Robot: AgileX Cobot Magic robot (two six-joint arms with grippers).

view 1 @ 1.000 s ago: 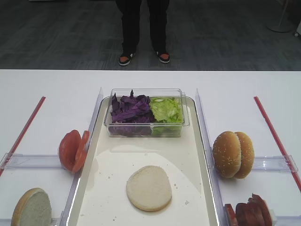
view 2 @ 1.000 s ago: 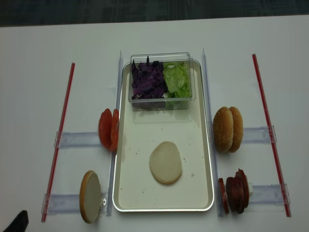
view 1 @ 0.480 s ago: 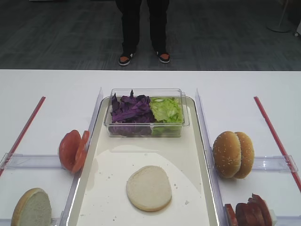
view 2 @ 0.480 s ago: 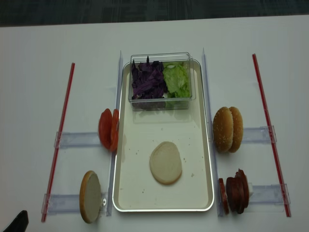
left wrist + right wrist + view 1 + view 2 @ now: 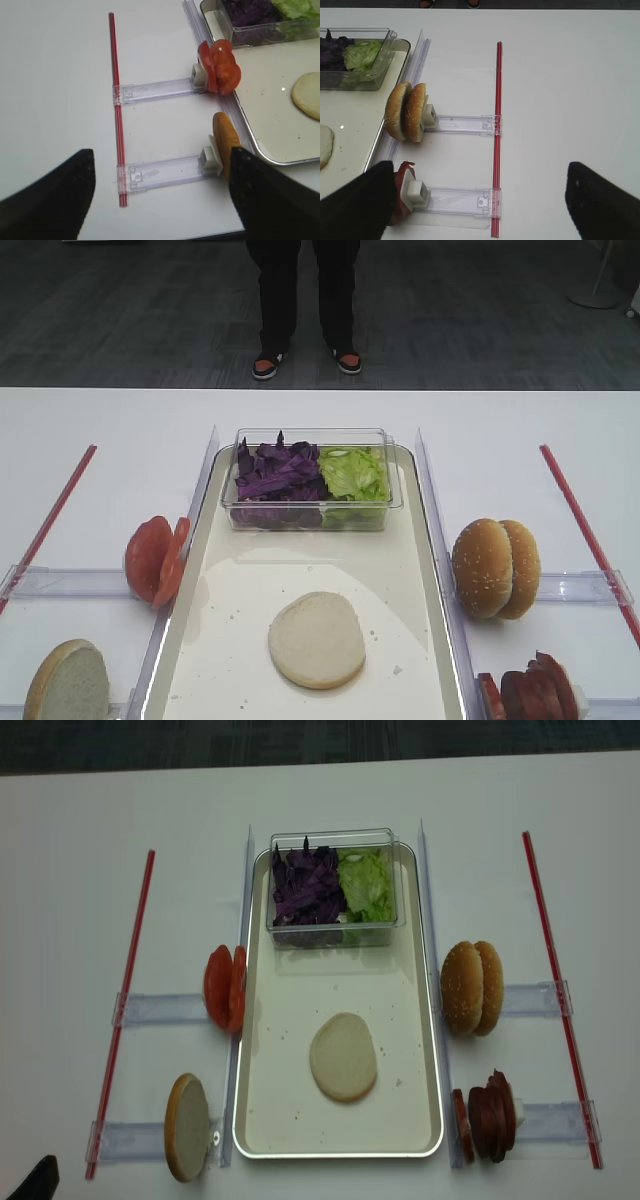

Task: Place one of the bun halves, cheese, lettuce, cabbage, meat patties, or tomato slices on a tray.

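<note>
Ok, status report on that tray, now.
Left gripper open, empty. Right gripper open, empty. One bun half flat on tray. Nothing in the way.

Meat patties [image 5: 530,692] cut off at bottom edge; cheese possibly hidden.

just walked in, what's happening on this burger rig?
Nothing is being handled right now. One round off-white bun half already lies flat on the long cream-floored, silver-rimmed tray, with a clear plastic tub of purple cabbage and green lettuce at its far end. Both grippers sit back from the food with jaws spread and empty. Orange-red tomato slices and another bun half stand left of the tray; sesame buns and maroon patties stand right.
</note>
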